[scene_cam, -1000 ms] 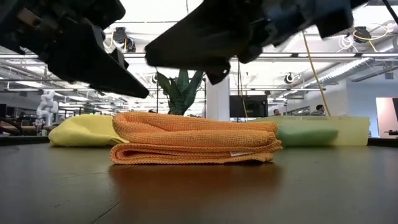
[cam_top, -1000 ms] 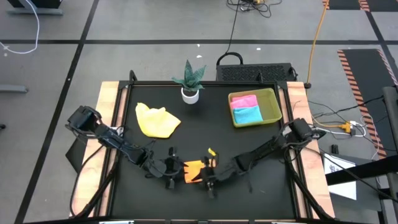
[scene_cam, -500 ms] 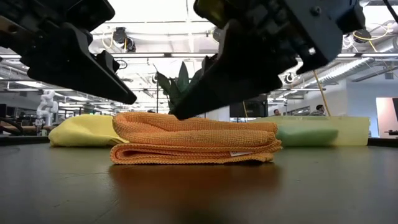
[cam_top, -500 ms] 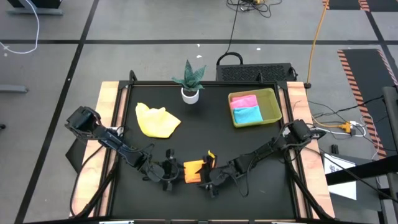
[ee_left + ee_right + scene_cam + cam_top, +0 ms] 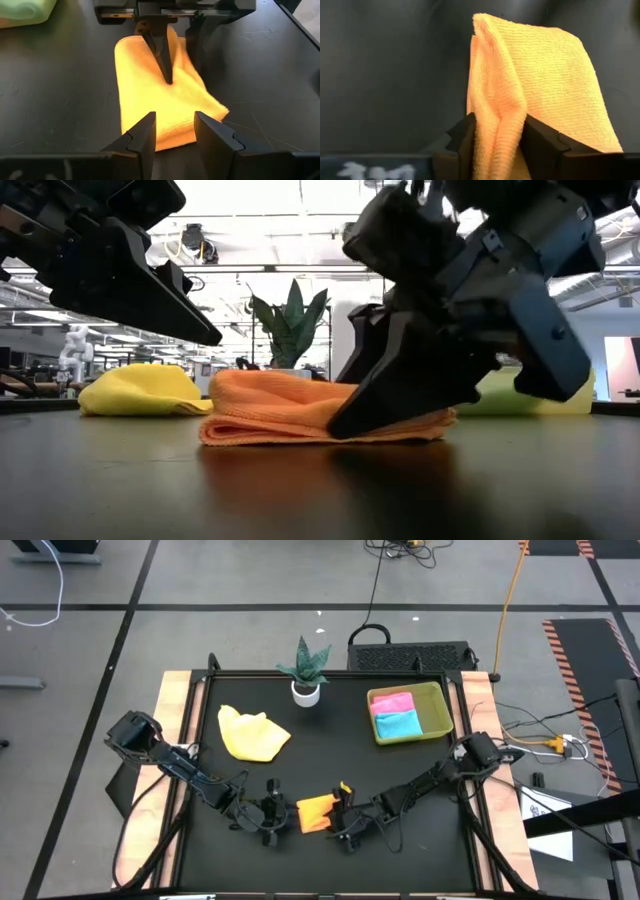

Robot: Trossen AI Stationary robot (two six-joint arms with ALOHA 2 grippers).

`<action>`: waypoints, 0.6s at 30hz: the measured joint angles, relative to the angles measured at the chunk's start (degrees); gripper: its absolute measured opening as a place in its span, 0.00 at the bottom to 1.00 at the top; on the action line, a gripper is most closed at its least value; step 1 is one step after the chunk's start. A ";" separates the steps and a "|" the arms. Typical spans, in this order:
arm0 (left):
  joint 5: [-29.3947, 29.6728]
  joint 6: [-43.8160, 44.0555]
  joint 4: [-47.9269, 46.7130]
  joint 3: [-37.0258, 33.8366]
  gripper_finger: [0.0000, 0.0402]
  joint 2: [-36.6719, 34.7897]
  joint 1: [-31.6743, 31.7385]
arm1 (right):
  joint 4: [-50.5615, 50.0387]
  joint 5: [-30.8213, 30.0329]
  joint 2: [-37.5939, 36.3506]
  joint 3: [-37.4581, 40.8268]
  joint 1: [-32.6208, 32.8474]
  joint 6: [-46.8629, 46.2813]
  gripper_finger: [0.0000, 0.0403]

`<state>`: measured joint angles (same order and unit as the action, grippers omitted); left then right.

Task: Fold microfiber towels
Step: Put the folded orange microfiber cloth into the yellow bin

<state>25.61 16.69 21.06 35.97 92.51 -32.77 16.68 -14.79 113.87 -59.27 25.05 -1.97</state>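
Observation:
A folded orange towel (image 5: pixel 315 813) lies on the black table near its front edge. My right gripper (image 5: pixel 495 131) is shut on the towel's right end, where a fold of cloth fills the gap between its fingers. My left gripper (image 5: pixel 175 131) hovers open just off the towel's left end, above the table (image 5: pixel 190 330), with nothing between its fingers. A crumpled yellow towel (image 5: pixel 253 733) rests on the table at the far left. A pink towel (image 5: pixel 392 702) and a light blue towel (image 5: pixel 399 723) lie folded in the yellow-green tray (image 5: pixel 436 705). My right gripper pinches a raised fold (image 5: pixel 497 115) at the orange towel's right end between its two fingers, several layers thick. The fingers (image 5: pixel 360 405) slant down from the table's right. The towel stays on the table, humped up ahead of the fingers.
A potted plant (image 5: pixel 305 670) stands at the far middle. The tray sits at the far right. Wooden rails (image 5: pixel 178 710) edge the table on both sides. Bare black table lies between the yellow towel and the tray.
My right gripper has come down from above the orange towel onto its right end, tipped and taken hold of it. The towel, flat and neatly stacked before, now humps up, and its left end has drawn a little toward the right.

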 joint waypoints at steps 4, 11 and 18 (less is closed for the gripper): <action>0.01 0.00 0.01 0.00 0.33 0.00 0.00 | 0.74 -0.38 1.01 0.40 -0.33 2.50 0.24; 0.02 0.00 0.02 0.00 0.33 0.00 0.00 | -1.31 -3.52 -0.30 0.47 -0.60 0.09 0.03; 0.00 0.02 -0.39 0.00 0.33 0.00 0.00 | -15.17 -12.40 -8.73 1.04 -0.60 -11.74 0.02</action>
<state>25.61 16.71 20.67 35.97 92.51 -32.77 1.52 -27.19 105.15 -58.23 24.44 -13.71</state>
